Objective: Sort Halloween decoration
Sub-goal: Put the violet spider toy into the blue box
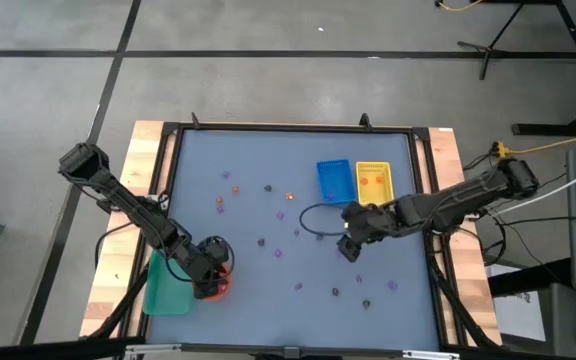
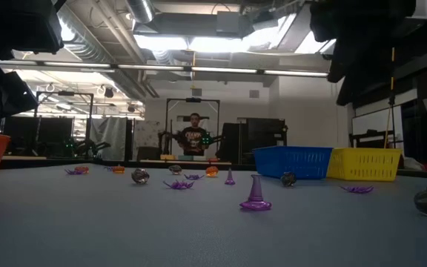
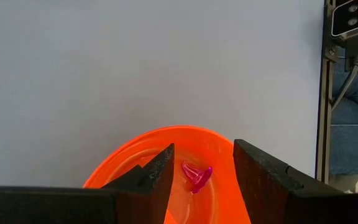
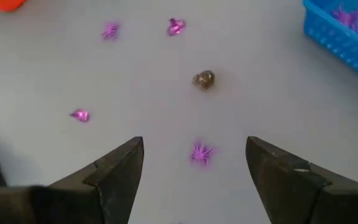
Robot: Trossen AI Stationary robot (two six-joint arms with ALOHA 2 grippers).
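Tiny purple, orange and dark decoration pieces point(image 1: 280, 215) lie scattered on the grey table. My left gripper point(image 1: 208, 268) is open over the round orange bowl point(image 3: 166, 155) at the table's near left. A purple piece point(image 3: 196, 176) shows in the bowl between its fingers, touching neither. My right gripper point(image 1: 351, 240) is open above the table right of centre. Its fingers stand on either side of a purple spider piece point(image 4: 201, 152) on the table below. A dark piece point(image 4: 204, 79) lies just beyond it.
A green tray point(image 1: 166, 288) sits left of the bowl. A blue tray point(image 1: 334, 180) and a yellow tray point(image 1: 374, 180) stand at the far right; the blue one point(image 4: 344, 31) holds a purple piece. A black cable loop point(image 1: 308, 218) lies near my right gripper. A person point(image 2: 193, 135) stands far behind the table.
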